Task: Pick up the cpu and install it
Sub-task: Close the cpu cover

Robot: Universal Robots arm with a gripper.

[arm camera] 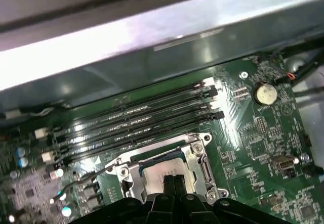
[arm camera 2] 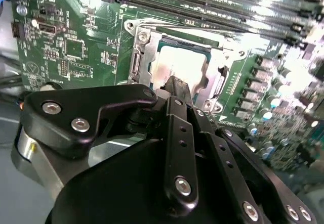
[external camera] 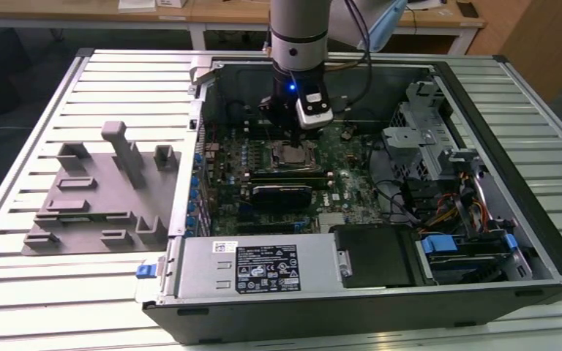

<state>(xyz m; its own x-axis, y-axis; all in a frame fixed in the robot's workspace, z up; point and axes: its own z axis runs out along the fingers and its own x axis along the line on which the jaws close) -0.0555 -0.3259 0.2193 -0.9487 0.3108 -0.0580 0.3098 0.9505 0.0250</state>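
Over the socket, at twelve o'clock from the power supply in the exterior view, my hand is pressed together, its tips seemingly touching the cpu lying inside. I should push straight down, gently, keeping it flat.

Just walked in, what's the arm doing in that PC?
The arm's gripper hangs inside the open PC case, right over the motherboard's socket frame. The cpu lies flat within that frame, and the fingers are closed together with their tips at its shiny top; I cannot tell whether they touch it. The grey fixture block sits outside the case, on the exterior view's left.
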